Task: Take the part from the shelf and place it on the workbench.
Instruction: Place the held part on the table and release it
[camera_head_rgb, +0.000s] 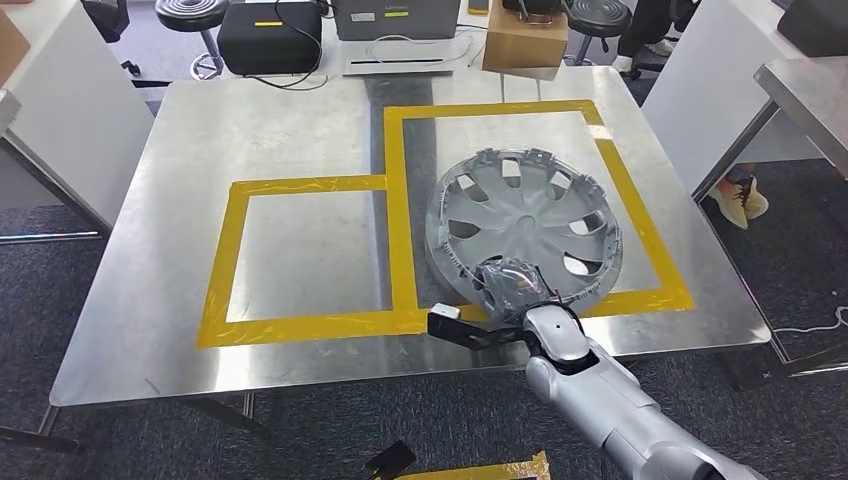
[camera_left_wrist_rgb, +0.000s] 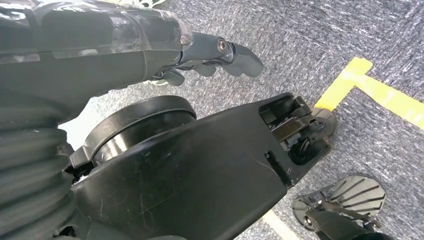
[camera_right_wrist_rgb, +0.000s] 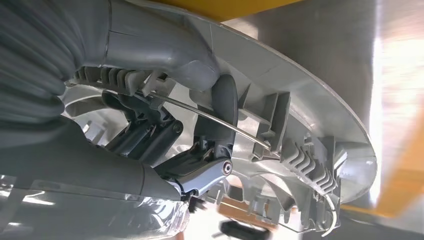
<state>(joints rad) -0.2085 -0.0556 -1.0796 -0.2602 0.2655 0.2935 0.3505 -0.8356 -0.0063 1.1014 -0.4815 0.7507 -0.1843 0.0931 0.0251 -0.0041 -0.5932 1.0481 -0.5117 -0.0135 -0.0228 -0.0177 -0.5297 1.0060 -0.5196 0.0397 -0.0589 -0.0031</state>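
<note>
Round grey plastic wheel cover (camera_head_rgb: 525, 222) lay inner side up on the brushed-metal workbench (camera_head_rgb: 300, 130), inside the larger yellow tape rectangle (camera_head_rgb: 400, 170). R hand (camera_head_rgb: 508, 285) gripped its near rim; wrist view showed thumb (camera_right_wrist_rgb: 165, 55) over the edge, dark fingers (camera_right_wrist_rgb: 220, 115) curled inside, by a thin wire ring. L hand (camera_left_wrist_rgb: 220, 55) hung over grey carpet w/ fingers loosely apart, holding nothing.

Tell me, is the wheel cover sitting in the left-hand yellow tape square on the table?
No, the wheel cover lies inside the right yellow tape square, held at its near rim by the right hand.
</note>
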